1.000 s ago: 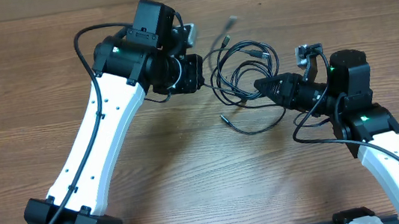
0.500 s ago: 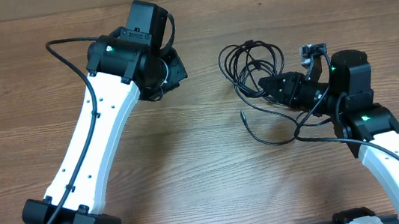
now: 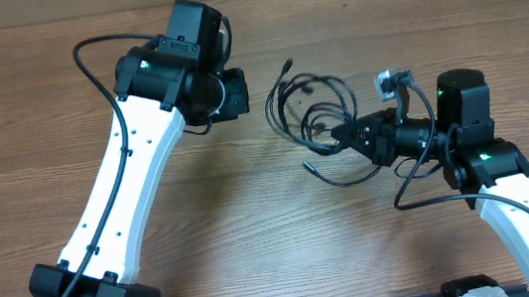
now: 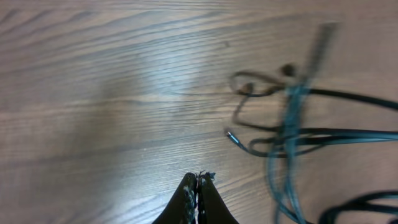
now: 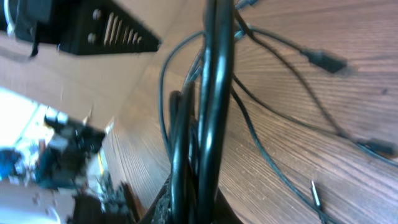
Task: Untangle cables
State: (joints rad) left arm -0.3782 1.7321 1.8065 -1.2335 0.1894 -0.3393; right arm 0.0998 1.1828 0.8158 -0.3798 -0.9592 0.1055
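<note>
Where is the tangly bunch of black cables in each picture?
Overhead: the cables lie right of the middle, with the right gripper shut on them.
Left wrist: the cables are blurry, on the right side.
Right wrist: the cables are very close and run up the middle from the bottom edge.
Shared landmark: the wooden table lies under them in every view.

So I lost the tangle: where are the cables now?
Overhead, the cables lie right of centre, bunched in the right gripper, apart from the left gripper.
</note>
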